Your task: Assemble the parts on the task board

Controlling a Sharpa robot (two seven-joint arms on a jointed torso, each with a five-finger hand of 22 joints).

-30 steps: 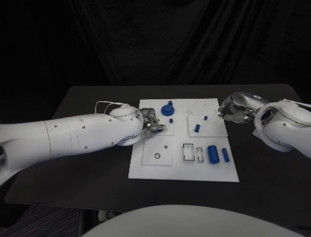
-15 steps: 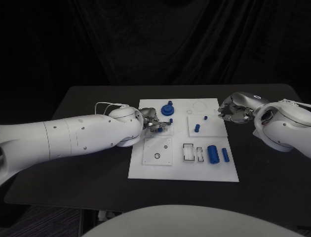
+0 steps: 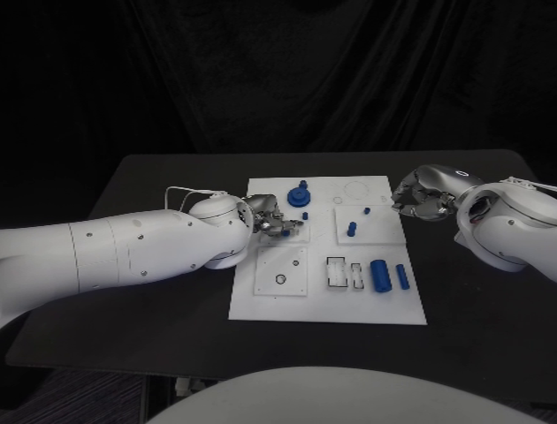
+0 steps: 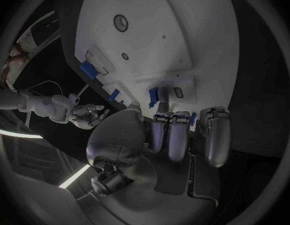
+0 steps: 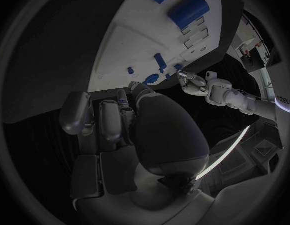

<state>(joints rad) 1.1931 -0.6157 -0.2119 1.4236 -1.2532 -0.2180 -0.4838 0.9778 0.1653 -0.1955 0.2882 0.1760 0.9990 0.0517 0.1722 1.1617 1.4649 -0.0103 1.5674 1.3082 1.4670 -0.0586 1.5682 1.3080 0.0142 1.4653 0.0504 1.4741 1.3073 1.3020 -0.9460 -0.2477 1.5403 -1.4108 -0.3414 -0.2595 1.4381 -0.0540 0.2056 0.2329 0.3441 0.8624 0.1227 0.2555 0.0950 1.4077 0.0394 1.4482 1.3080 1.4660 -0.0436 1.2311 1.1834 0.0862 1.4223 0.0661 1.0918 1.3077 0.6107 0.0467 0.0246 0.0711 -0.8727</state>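
Black tabletop (image 3: 164,185) carries the task board (image 3: 336,305) at centre. Left robot hand (image 3: 273,221) pinches a small blue part (image 4: 154,95) at the board's 10 o'clock; misalignment risks dropping it. Right robot hand (image 3: 419,199), at 3 o'clock, is clenched on nothing.

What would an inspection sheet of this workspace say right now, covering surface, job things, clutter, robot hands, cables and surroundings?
Surface: black table.
Job things: white task board; large blue cylinder and slim blue peg lying on it; blue knob standing at the far end.
Clutter: nothing seen.
Robot hands: left robot hand over the board, holding a small blue part; right robot hand at the board's edge, contents unclear.
Cables: thin white cable at left wrist.
Surroundings: black curtain.
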